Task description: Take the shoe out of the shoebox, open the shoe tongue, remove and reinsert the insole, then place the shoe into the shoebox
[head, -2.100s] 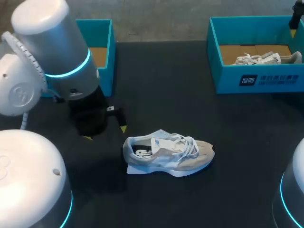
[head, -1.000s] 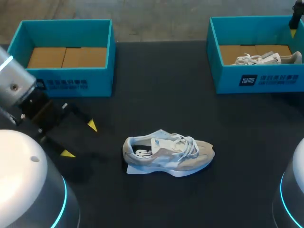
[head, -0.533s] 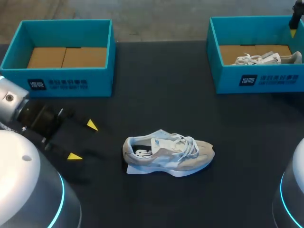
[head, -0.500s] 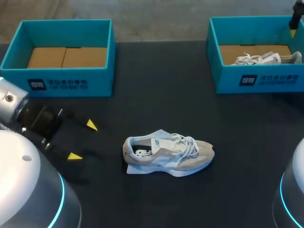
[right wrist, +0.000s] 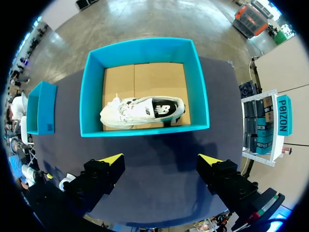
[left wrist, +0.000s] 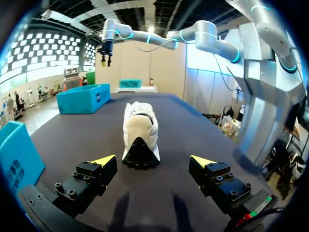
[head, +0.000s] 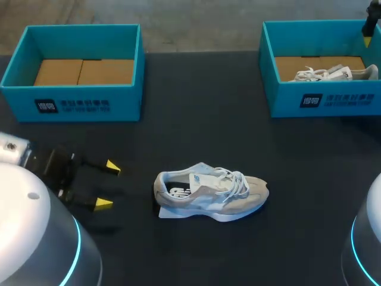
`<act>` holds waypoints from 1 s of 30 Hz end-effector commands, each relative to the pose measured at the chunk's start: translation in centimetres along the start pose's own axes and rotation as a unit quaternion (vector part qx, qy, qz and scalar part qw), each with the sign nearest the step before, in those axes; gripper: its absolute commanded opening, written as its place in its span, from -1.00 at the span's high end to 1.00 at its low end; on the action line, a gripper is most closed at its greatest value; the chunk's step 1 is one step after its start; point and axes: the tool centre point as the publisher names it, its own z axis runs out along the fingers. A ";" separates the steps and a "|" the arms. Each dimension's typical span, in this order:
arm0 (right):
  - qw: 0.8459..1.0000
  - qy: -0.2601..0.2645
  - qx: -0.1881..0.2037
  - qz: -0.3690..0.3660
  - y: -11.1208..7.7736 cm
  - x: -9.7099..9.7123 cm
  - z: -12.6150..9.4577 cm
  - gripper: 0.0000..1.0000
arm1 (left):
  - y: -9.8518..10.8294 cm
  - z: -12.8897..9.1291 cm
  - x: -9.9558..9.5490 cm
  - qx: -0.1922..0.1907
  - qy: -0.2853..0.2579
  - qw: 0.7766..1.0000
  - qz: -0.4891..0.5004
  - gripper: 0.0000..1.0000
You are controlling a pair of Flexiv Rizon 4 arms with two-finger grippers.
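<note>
Shoe (head: 209,193) alone (left hand (head: 108,185) farther back)

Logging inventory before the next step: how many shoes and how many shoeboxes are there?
Shoes: 2, beige shoe outside the boxes, white shoe inside the right shoebox
Shoeboxes: 2, right shoebox and left shoebox
Total: 4

Light was bright and even from overhead, leaving soft shadows beside the left claw (head: 108,185) and shoe (head: 211,192) on the dark table (head: 196,107).
</note>
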 end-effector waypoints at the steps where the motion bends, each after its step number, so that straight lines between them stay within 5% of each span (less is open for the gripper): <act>1: 1.000 -0.001 0.000 0.001 -0.1 0.0 0.0 -1.00 | 1.6 1.5 -0.4 0.010 -0.008 1.000 -0.003 -1.00; 16: 1.000 -0.001 0.000 0.001 -0.1 0.0 0.0 -1.00 | 3.7 3.9 -2.2 0.040 -0.037 0.998 -0.037 -1.00; 30: 1.000 -0.001 0.000 0.001 -0.1 0.0 0.0 -1.00 | 3.8 7.0 -1.6 0.072 -0.057 0.995 -0.038 -1.00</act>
